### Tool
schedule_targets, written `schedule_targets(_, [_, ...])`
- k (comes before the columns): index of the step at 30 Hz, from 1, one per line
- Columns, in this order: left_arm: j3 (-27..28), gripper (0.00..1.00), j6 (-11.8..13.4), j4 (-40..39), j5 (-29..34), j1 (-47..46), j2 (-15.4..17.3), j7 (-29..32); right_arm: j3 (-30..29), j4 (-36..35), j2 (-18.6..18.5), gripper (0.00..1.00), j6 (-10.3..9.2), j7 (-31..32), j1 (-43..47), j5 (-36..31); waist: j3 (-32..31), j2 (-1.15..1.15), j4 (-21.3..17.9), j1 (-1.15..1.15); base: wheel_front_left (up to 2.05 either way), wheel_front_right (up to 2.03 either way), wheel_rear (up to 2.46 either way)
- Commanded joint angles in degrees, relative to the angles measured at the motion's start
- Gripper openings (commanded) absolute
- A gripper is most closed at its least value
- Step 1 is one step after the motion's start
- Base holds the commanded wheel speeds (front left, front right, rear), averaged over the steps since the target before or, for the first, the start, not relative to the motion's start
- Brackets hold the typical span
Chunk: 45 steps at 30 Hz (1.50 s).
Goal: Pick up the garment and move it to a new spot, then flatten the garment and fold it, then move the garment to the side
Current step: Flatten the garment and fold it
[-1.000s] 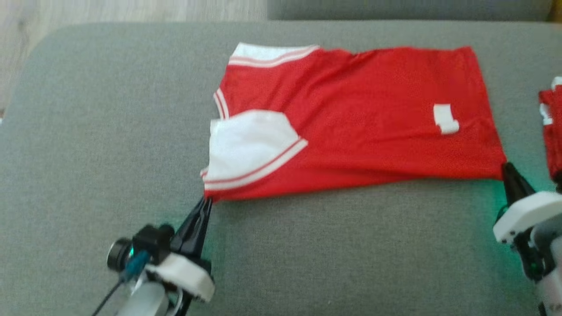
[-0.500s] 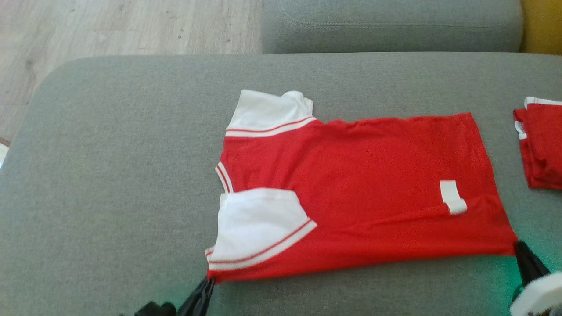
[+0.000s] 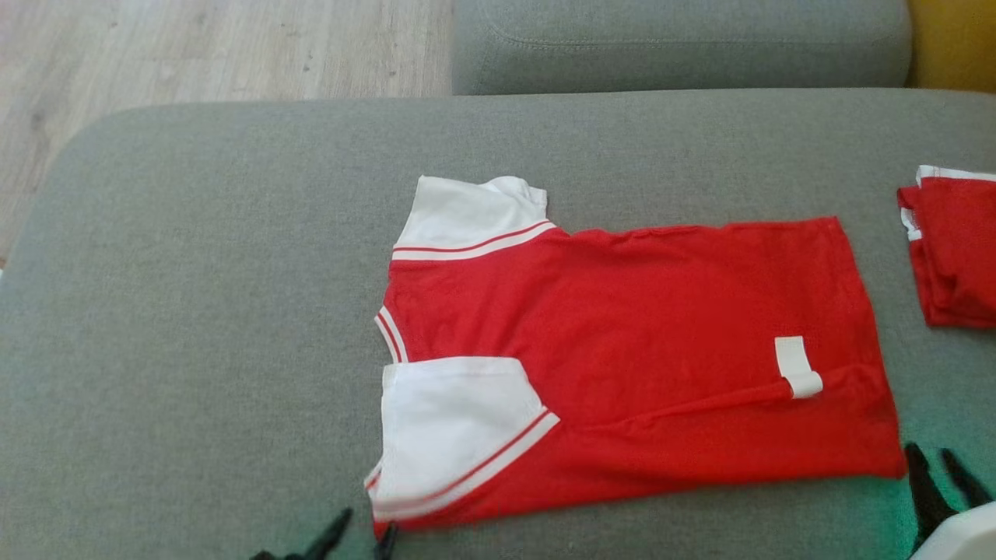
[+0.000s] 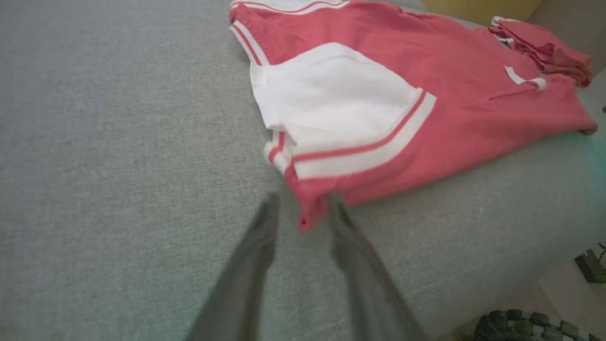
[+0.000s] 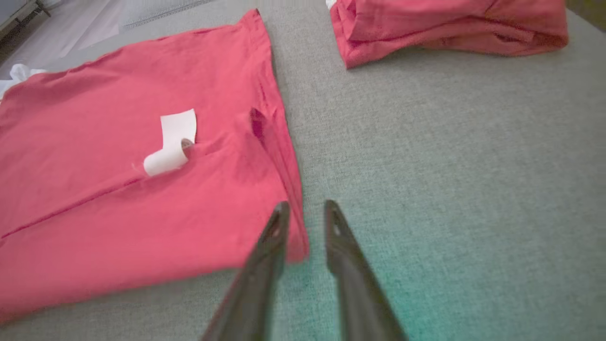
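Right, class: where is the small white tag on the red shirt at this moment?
In the head view the white tag lies on the red shirt, near its right-hand hem; a folded red garment sits further right.

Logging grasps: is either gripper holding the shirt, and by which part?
Nothing held: left gripper and right gripper stand open at near corners of the shirt.

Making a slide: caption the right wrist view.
Right gripper open at corner of flat red shirt, folded red garment beyond.

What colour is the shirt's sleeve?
White, with a red stripe near the cuff. The sleeve shows best in the left wrist view.
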Motion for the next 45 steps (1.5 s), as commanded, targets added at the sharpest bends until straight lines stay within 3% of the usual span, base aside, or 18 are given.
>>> schedule_targets(1, [2.3,1.00,0.8,-2.2,0.3,-2.5,1.1,0.5,-0.2,-2.7,-1.4,1.00,-0.04,0.3,0.0,-0.7,0.5,0.00,-0.1,0.00,0.00,0.00,0.00])
schedule_targets(7, [5.3,1.00,1.2,-11.5,3.1,-14.8,5.2,6.5,-2.1,-8.0,-1.2,1.00,-0.04,2.1,-2.4,-1.8,6.0,0.00,-0.9,0.00,0.00,0.00,0.00])
schedule_targets(11, [6.8,1.00,-2.9,-14.3,3.2,-30.9,7.3,14.4,-2.1,-11.4,-1.7,1.00,-0.04,3.3,-6.4,-2.4,11.7,0.00,-1.7,0.00,0.00,0.00,0.00])
schedule_targets(14, [5.6,1.00,-6.6,-8.6,2.1,-47.4,7.1,21.1,-1.1,-13.0,-2.3,1.00,-0.04,3.9,-10.3,-2.5,16.3,0.00,-3.2,0.00,0.00,0.00,0.00])
schedule_targets(19, [1.4,1.00,-8.0,2.9,0.9,-60.7,7.0,24.3,0.4,-13.1,-2.6,1.00,-0.04,3.0,-14.5,-2.6,20.3,0.00,-5.8,0.00,0.00,0.00,0.00])
schedule_targets(31, [-10.7,1.00,-8.1,19.2,-7.6,-71.7,10.6,25.8,1.5,-11.0,-1.4,1.00,-0.04,-0.3,-17.6,-2.4,24.4,0.00,-8.9,0.00,0.00,0.00,0.00])
schedule_targets(45, [-20.7,1.00,-8.1,22.1,-15.4,-75.5,13.9,28.3,2.1,-8.9,-1.4,1.00,-0.04,-2.8,-19.5,-1.7,25.4,0.00,-10.0,0.00,0.00,0.00,0.00])
